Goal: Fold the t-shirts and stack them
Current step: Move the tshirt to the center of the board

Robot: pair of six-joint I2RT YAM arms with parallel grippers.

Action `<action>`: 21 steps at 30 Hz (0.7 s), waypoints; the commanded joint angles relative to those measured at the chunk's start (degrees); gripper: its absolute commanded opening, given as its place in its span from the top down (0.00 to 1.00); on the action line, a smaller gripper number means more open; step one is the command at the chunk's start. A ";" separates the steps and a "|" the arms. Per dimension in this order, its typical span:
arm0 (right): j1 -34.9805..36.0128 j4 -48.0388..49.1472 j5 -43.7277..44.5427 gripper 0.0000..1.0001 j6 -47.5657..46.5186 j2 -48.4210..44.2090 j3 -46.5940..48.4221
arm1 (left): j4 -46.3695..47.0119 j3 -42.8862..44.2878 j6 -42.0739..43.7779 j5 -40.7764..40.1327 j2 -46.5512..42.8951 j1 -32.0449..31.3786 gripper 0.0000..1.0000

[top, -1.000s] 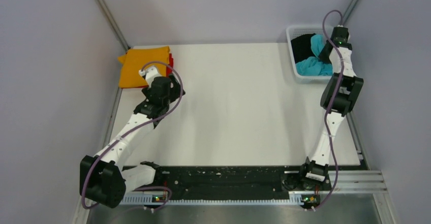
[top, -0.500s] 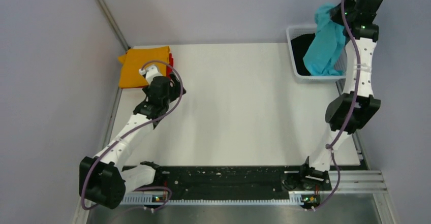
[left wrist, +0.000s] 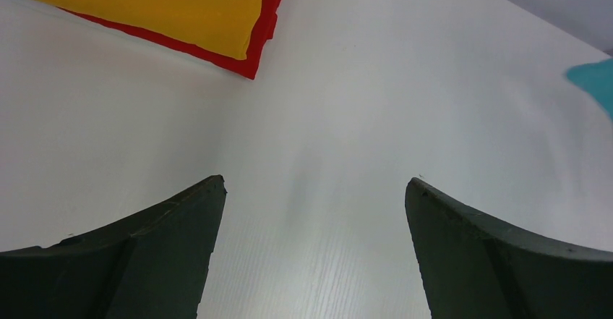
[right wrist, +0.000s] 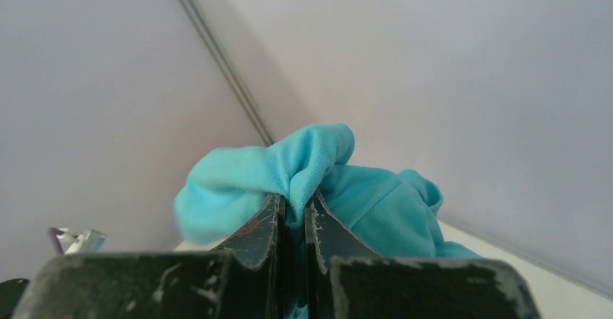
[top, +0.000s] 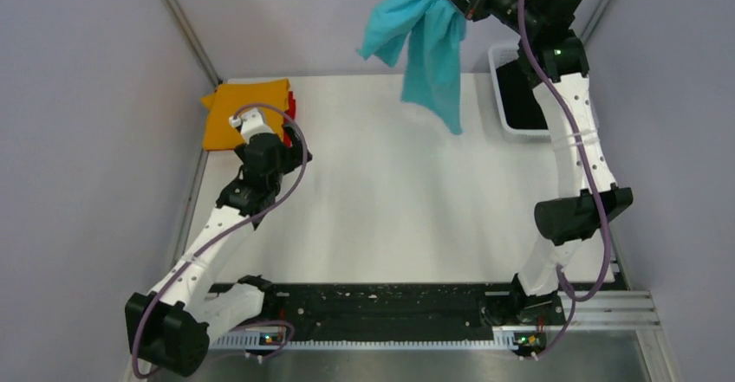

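The right end effector (right wrist: 295, 207) is reaching high over the far side of the counter (top: 390, 200), its jaws pressed together and pinching a bunched fold of the turquoise-blue t-shirt (top: 429, 44). The shirt is hanging loose from that grip in the air, just to the left of the white mesh basket (top: 501, 87), with one flap trailing off to the left and a longer part drooping down. A black t-shirt (top: 524, 96) is lying inside the basket at the far right corner. At the far left corner the orange t-shirt (top: 243, 109) is lying folded on top of the red t-shirt (left wrist: 253, 51), whose edge is peeking out along one side. The left end effector (left wrist: 314, 185) is hovering near that stack with its jaws spread wide, gripping nothing.
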 commanded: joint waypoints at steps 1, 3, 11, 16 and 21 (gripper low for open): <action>7.02 7.48 2.86 1.00 3.37 -4.56 1.17 | -0.24 0.09 2.11 -0.86 -4.88 0.22 0.01; 9.72 7.58 7.35 1.00 3.06 -5.25 -0.21 | -0.58 -0.44 2.48 -1.22 -6.46 0.27 0.01; 10.72 9.86 22.80 0.86 3.25 -17.21 -32.24 | -2.94 -1.34 3.27 -2.64 -8.84 0.22 0.01; 1.88 6.22 30.37 0.42 5.99 -23.48 -60.65 | -4.68 -2.20 1.52 -1.96 -6.31 0.31 0.01; -4.34 -7.00 35.23 0.10 5.16 -21.60 -65.85 | -5.28 -1.37 -0.38 6.20 1.14 1.11 0.01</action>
